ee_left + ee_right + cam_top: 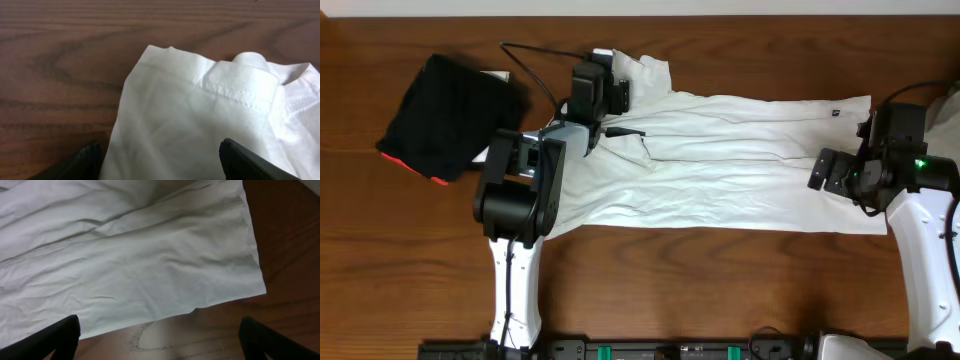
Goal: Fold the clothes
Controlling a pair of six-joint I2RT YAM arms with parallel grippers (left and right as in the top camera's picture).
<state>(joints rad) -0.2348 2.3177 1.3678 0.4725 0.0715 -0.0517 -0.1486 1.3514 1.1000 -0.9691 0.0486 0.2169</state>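
A dark brown wooden table (720,290) with visible grain fills the view under soft, even light

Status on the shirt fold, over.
Left pincer open, right pincer open. White T-shirt partly folded. Black garment off to one side.

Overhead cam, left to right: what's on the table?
black folded garment → left gripper, over the shirt's left end → white T-shirt → right gripper, at the shirt's right edge
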